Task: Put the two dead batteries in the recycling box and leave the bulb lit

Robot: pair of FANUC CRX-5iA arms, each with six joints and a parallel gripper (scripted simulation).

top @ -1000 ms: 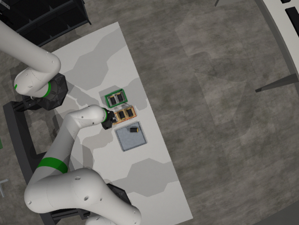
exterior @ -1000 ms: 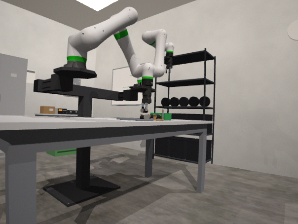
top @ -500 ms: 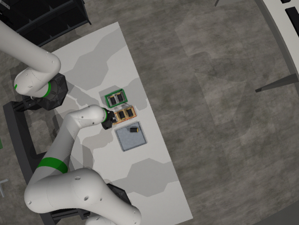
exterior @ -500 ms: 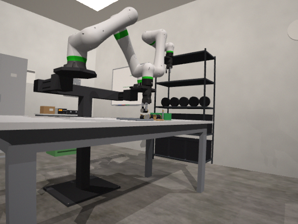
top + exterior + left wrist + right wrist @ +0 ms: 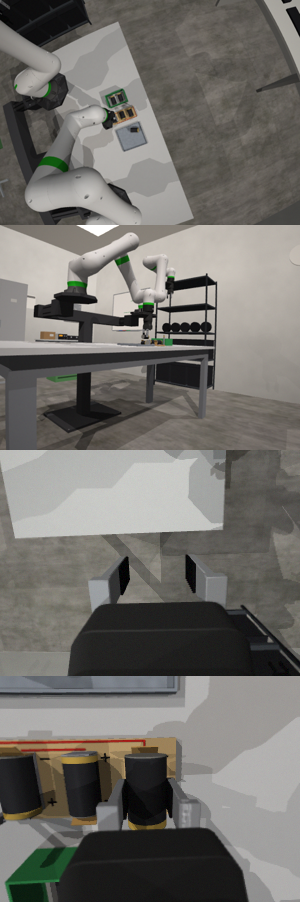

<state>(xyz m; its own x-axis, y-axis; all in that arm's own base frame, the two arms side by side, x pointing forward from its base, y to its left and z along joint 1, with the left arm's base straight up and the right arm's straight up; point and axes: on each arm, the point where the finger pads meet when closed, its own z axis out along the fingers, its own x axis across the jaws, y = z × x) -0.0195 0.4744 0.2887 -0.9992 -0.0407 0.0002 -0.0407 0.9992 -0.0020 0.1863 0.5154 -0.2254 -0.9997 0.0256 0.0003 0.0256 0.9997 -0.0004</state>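
Note:
The right gripper is shut on a black battery, held lying flat above the end bay of the tan holder. Its gold end points toward the gripper body in the right wrist view. Two other batteries, a middle one and an outer one, lie in the holder. The green box stands upright with two batteries inside. The left gripper is open and empty, high up. Whether the bulb is lit cannot be told.
A grey tray lies on the holder's other side from the green box, with one battery on it. The green box is close beside the holder. A dark shelf rack stands behind the table.

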